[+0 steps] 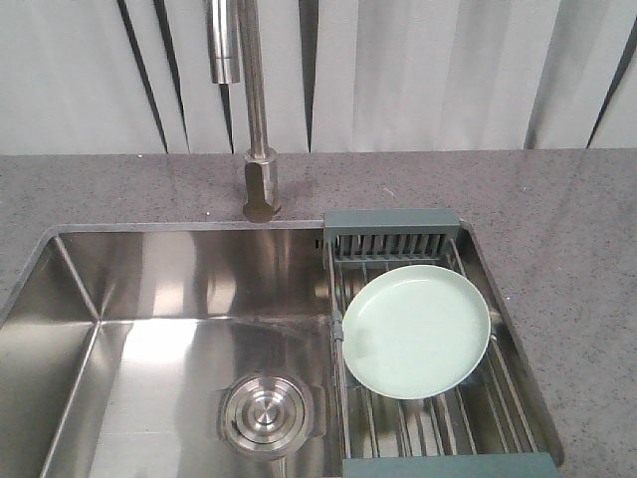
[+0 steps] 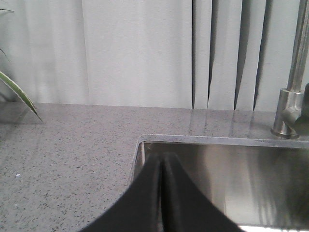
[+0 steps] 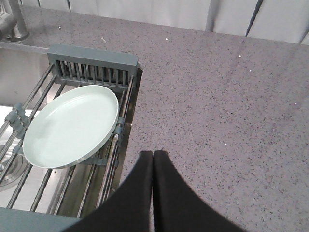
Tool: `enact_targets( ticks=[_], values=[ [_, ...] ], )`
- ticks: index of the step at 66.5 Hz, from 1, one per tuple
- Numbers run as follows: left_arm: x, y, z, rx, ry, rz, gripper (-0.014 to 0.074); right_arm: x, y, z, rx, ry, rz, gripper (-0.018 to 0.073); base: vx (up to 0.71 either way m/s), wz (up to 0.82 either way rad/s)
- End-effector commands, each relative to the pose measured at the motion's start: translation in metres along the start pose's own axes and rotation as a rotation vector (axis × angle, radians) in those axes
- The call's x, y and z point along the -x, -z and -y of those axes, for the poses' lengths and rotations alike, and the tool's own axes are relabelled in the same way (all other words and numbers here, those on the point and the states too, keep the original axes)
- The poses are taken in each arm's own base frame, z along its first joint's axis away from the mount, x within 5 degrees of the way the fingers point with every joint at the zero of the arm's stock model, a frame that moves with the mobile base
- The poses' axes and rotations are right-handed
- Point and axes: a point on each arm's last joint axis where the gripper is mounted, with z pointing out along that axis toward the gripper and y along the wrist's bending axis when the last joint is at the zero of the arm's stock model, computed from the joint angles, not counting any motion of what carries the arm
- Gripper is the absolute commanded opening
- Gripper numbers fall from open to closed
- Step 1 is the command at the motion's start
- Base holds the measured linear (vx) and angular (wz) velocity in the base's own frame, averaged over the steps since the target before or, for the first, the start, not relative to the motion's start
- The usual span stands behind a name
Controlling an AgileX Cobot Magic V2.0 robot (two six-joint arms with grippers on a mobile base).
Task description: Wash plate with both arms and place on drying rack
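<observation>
So the plate (image 1: 416, 330) is sitting face-up on the drying rack (image 1: 438, 418), flat across the metal bars, and the rack spans the right end of the steel sink (image 1: 149, 349). The plate's far edge is close to the rack's slotted grey-green end piece (image 1: 391, 235), and its left rim hangs a bit over the rack's left rail. Nothing is touching it. Left of the rack, the round drain (image 1: 265, 413) sits in the sink bottom, and the faucet (image 1: 257, 139) stands on the speckled grey desk (image 1: 557, 209) just behind the basin, with pale vertical blinds (image 1: 418, 70) at the back. The right gripper (image 3: 153, 159) hangs over the desk just right of the rack, jaws pressed together with nothing between them. The left gripper (image 2: 162, 162) is in front of the sink's left part, jaws also clenched and empty. A green leaf (image 2: 19, 94) pokes in at the far left.
</observation>
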Motion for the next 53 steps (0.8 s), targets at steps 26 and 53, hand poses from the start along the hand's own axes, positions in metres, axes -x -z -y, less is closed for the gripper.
enact_targets(
  ticks=[26,53],
  values=[
    [0.016,0.003,0.001,-0.006,0.010,0.114,-0.0006,-0.012,-0.005,0.001,-0.054,0.016,0.272,-0.0006,0.00,0.00],
    [0.016,0.003,0.001,-0.006,0.010,0.114,-0.0006,-0.097,-0.045,-0.006,-0.082,-0.014,0.471,-0.0004,0.00,0.00]
  ],
)
